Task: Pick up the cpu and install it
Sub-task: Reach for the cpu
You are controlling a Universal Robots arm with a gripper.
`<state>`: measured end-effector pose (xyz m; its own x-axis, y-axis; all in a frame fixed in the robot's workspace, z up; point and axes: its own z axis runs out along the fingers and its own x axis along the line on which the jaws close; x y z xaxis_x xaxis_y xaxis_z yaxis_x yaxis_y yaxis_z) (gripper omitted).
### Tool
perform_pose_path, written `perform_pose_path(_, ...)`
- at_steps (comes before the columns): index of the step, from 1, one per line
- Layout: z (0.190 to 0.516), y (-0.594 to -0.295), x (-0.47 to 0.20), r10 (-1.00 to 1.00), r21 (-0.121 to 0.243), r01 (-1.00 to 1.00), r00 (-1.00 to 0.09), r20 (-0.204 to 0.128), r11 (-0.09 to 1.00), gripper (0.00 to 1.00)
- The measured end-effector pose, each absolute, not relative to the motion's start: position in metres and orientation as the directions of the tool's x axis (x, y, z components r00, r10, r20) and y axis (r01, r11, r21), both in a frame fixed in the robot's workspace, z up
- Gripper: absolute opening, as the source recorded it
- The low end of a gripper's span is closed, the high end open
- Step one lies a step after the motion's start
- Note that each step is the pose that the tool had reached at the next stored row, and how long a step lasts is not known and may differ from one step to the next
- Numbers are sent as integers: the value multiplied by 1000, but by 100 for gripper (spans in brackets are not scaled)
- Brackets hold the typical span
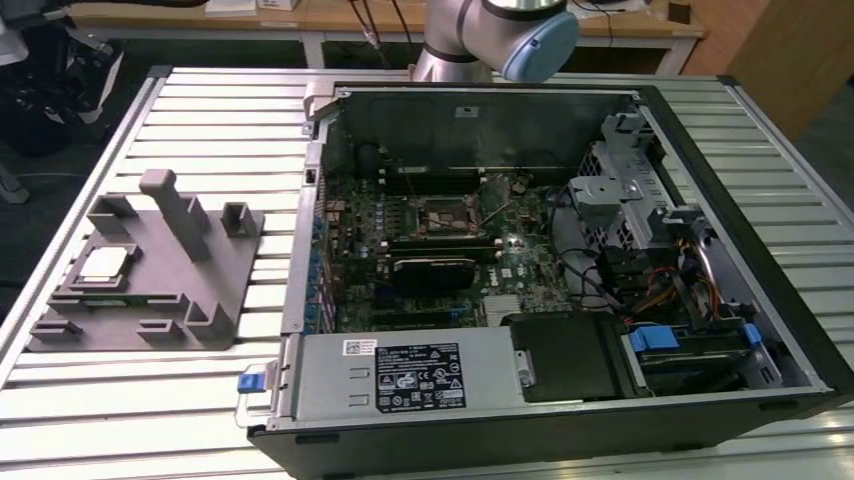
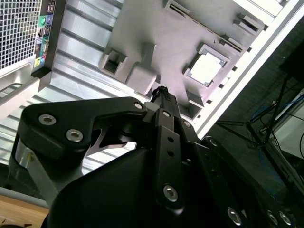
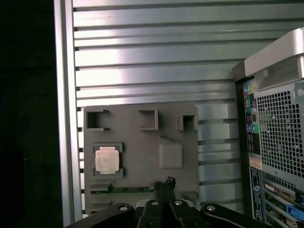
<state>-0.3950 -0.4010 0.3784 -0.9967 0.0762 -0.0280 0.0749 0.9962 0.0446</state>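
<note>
The cpu (image 1: 104, 263), a small silvery square chip, lies flat in a recess of the grey plastic fixture (image 1: 200, 290) at the exterior view's left. Both wrist views look down on it: the cpu (image 3: 106, 159) sits in its pocket on the fixture (image 3: 142, 137), and again the cpu (image 2: 206, 68) on the fixture (image 2: 161, 28). My gripper (image 3: 165, 182) hangs well above the fixture, off to one side of the chip. Its black fingers (image 2: 161, 95) are pressed together, shut, with nothing between them.
An open computer case (image 1: 747, 200) lies at the exterior view's right, with the motherboard and its socket (image 1: 437, 218) exposed. The fixture has upright posts (image 1: 167, 205). The slatted metal table (image 1: 200, 120) runs under everything, and its edge (image 3: 64, 118) lies close beside the fixture.
</note>
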Motion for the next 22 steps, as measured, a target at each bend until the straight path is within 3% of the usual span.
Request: perform_pose_path(22, 356, -404, -419, 76, 45, 75, -997, -28, 996, 11)
